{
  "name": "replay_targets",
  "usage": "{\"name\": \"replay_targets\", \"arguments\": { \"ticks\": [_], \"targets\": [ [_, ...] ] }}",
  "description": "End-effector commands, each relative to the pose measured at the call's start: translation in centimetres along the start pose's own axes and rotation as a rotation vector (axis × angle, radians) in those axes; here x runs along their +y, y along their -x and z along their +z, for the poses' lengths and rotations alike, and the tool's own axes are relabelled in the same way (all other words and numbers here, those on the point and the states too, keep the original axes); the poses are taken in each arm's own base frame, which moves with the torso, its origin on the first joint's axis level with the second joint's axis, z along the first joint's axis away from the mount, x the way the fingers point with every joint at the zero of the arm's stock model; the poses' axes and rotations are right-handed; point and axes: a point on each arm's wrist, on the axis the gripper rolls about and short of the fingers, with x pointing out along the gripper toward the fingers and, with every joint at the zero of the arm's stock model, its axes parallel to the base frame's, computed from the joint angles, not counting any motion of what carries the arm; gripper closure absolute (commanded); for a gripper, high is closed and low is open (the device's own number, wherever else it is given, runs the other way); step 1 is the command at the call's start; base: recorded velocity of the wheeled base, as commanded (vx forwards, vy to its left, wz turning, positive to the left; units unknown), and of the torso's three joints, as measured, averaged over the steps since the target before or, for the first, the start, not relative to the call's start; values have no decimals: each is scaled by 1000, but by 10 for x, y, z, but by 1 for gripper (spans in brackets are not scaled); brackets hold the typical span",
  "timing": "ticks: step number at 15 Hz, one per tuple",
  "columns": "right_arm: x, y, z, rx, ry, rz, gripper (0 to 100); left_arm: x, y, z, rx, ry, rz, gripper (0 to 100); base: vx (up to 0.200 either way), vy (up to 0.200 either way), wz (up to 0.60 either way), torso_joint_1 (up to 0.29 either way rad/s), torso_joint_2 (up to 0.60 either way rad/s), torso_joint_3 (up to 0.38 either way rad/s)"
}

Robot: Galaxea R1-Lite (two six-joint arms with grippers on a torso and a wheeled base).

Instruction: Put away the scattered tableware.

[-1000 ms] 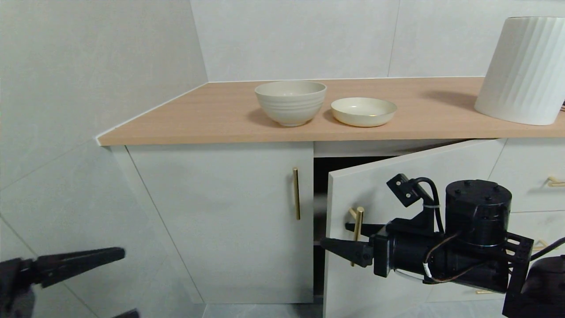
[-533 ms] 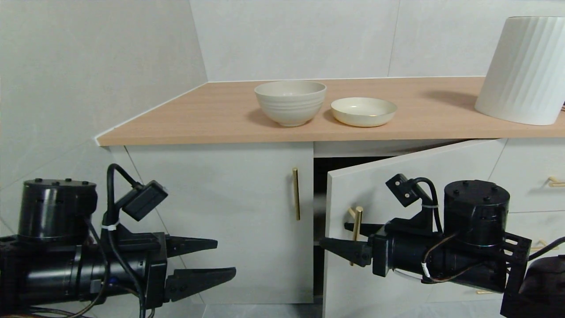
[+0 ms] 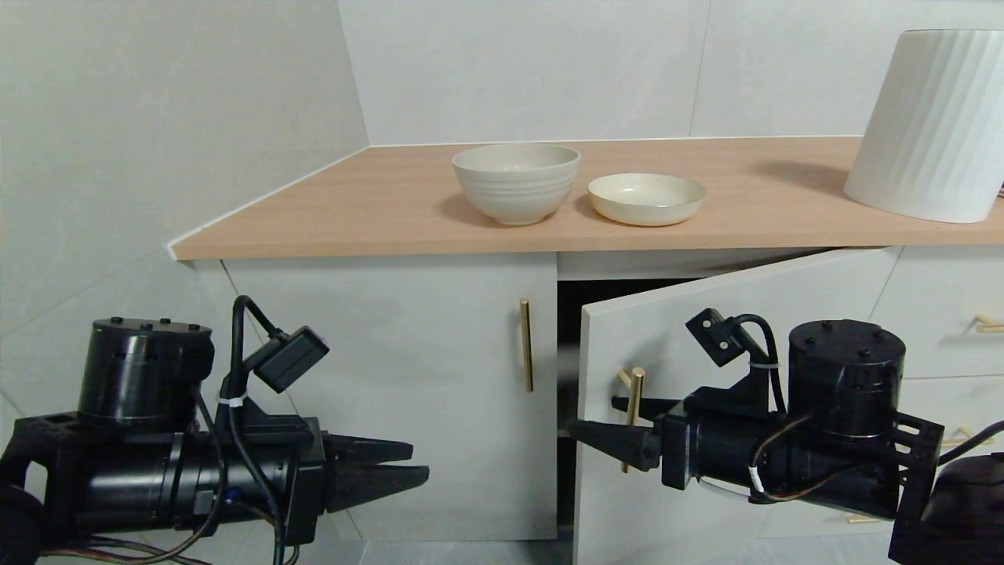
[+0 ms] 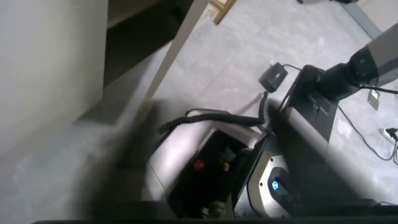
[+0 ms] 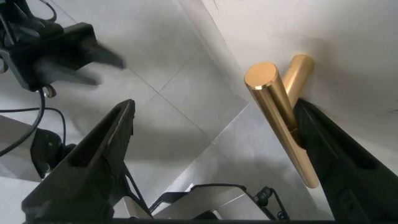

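A cream bowl [image 3: 516,180] and a shallow cream dish [image 3: 645,198] stand side by side on the wooden countertop [image 3: 376,212]. Below them the right cabinet door [image 3: 706,314] hangs partly open. My right gripper [image 3: 596,416] is open, its fingers straddling the door's gold handle [image 3: 634,392]. In the right wrist view the gold handle [image 5: 280,118] lies between the spread fingers of the right gripper [image 5: 214,112], close to one finger [image 5: 336,162]. My left gripper [image 3: 420,461] is low in front of the closed left door [image 3: 408,377], fingers half open and closing and holding nothing.
A tall white ribbed container [image 3: 933,118] stands at the right end of the counter. The left door has its own gold handle [image 3: 527,344]. Drawers with gold pulls [image 3: 987,322] sit to the right. A tiled wall closes off the left side.
My left arm has come into view and moved right toward the cabinet, and its fingers have partly closed. The right arm and the door have not moved.
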Motion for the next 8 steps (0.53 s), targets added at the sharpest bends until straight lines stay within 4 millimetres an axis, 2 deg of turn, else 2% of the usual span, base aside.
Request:
{"name": "replay_targets", "arguments": {
  "ticks": [1, 4, 6, 7, 8],
  "targets": [
    [-1, -1, -2, 8, -4, -3, 0, 1, -5, 0, 9, -2, -12, 100, 0, 0, 0, 0, 0, 0],
    [-1, -1, -2, 9, -7, -1, 0, -1, -30, 11, -5, 2, -73, 100, 0, 0, 0, 0, 0, 0],
    [0, -2, -3, 12, -6, 1, 0, 7, -62, 27, -50, 4, -120, 100, 0, 0, 0, 0, 0, 0],
    [1, -2, -3, 11, -6, 2, 0, 15, -78, 29, -59, -9, -122, 100, 0, 0, 0, 0, 0, 0],
    [1, -1, -2, 10, -5, 3, 0, 19, -86, 28, -59, -13, -116, 100, 0, 0, 0, 0, 0, 0]
  ]
}}
